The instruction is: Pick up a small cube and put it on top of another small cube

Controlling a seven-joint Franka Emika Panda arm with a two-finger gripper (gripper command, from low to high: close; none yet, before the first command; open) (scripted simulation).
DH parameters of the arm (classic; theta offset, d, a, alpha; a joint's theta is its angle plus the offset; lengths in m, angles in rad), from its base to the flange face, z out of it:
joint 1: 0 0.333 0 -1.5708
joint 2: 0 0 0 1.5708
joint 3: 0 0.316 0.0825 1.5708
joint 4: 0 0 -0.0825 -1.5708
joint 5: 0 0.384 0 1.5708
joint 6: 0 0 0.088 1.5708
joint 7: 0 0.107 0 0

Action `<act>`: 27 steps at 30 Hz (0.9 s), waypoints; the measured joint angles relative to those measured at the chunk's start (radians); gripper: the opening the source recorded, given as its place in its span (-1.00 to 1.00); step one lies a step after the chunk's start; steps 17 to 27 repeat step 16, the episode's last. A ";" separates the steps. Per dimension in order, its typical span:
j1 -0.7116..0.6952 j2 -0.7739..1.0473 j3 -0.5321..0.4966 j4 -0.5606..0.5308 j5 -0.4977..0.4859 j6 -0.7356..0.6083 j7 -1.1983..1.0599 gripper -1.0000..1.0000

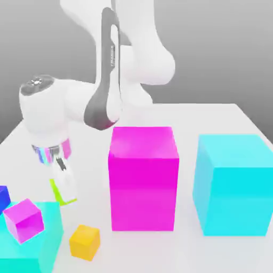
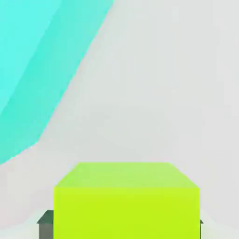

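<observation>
While the hand (image 1: 65, 187) is gripping the one small lime cube (image 2: 126, 212), its two fingers are pressing on opposite sides of the cube. In the exterior view, the lime cube is appearing at the left, mostly hidden behind a finger, with only an edge strip showing. Whether its underside is touching the surface (image 1: 154, 250) cannot be told.

Next outward, one small orange cube (image 1: 85, 242) is resting on the surface, nearer the camera than the hand. To the exterior view's left of the orange cube, one turquoise block (image 1: 50, 234) is standing, partly cut off by the picture's edge. One small magenta cube (image 1: 24, 221) is sitting tilted over that block, and one dark blue piece (image 1: 3, 198) is showing just beside it at the edge.

Farther toward the exterior view's right, two large blocks are standing upright and apart: one magenta block (image 1: 143, 181) and one cyan block (image 1: 234, 186). One white arm (image 1: 48, 112) is reaching in from behind them and ending at the hand.

The hand view is showing the lime cube's broad face and a second face, which the exterior view is leaving mostly covered. The exterior view is showing the orange cube, the small magenta cube and both large blocks, which the hand view is leaving out.
</observation>
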 joint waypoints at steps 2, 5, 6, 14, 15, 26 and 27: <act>0.029 -0.012 0.016 0.040 -0.004 -0.017 0.081 -1.00; 0.064 -0.026 0.030 0.090 -0.014 -0.045 0.216 -1.00; 0.072 -0.027 0.033 0.101 -0.014 -0.055 0.259 -1.00; 0.092 0.146 0.017 0.126 -0.052 0.093 0.363 1.00; 0.092 0.146 0.017 0.126 -0.052 0.093 0.363 1.00; 0.092 0.146 0.017 0.126 -0.052 0.093 0.363 1.00; 0.092 0.146 0.017 0.126 -0.052 0.093 0.363 1.00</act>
